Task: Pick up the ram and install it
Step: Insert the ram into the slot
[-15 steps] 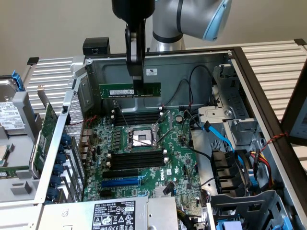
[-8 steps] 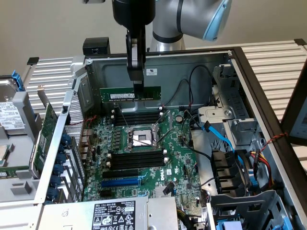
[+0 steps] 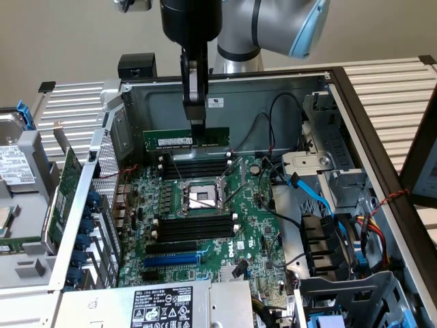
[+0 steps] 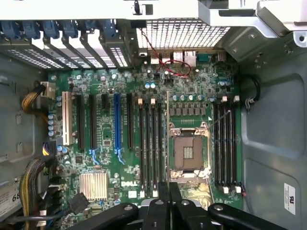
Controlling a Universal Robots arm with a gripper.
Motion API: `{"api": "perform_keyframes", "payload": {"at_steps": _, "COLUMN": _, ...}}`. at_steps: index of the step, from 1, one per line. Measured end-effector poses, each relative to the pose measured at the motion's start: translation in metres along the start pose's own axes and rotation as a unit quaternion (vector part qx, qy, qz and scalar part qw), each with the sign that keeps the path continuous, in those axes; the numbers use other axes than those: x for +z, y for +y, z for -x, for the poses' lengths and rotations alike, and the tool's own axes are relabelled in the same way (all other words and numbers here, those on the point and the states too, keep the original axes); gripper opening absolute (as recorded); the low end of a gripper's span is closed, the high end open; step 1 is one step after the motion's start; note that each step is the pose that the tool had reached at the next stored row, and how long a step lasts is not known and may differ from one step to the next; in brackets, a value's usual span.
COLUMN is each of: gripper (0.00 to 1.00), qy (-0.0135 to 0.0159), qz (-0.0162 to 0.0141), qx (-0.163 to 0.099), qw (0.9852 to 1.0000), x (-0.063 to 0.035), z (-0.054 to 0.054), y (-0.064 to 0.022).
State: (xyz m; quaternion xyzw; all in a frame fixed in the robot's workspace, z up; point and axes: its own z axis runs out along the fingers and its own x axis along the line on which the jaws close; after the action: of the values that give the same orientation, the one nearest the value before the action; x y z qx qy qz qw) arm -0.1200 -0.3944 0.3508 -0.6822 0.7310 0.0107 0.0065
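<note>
Hard drive: far out to the exterior view's left of the processor socket, outside the computer case, lying flat with its white label up.
Green card: also on that side of the socket, outside the case, standing on edge against the side wall.
Blue clips: a row along that wall, between the green card and the socket.
Motherboard: lies flat on the case floor and carries the socket near its middle.
Ram: in my grip, up in the air on the near-slot side of the socket. It hangs level with its long edge down and its white label facing the exterior view. It sits high over the socket-side edge of the near slots, and looks clear of them.
Gripper: comes straight down on the same side of the socket. My fingers are pinched narrow on the top edge of the ram, a little to the exterior view's right of its middle.
Near slots: long, black and bare, on the same side of the socket as the ram.
Blue cable: to the exterior view's right of the socket, off the motherboard.
Coloured wires: further right of the socket, by the case's right wall.
</note>
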Motion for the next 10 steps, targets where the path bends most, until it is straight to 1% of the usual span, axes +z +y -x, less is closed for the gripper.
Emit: {"api": "perform_keyframes", "payload": {"at_steps": 10, "gripper": 0.12, "qy": 0.0000, "qz": 0.0000, "qx": -0.003, "qw": 1.0000, "x": 0.0182, "z": 0.000, "y": -0.0028}}
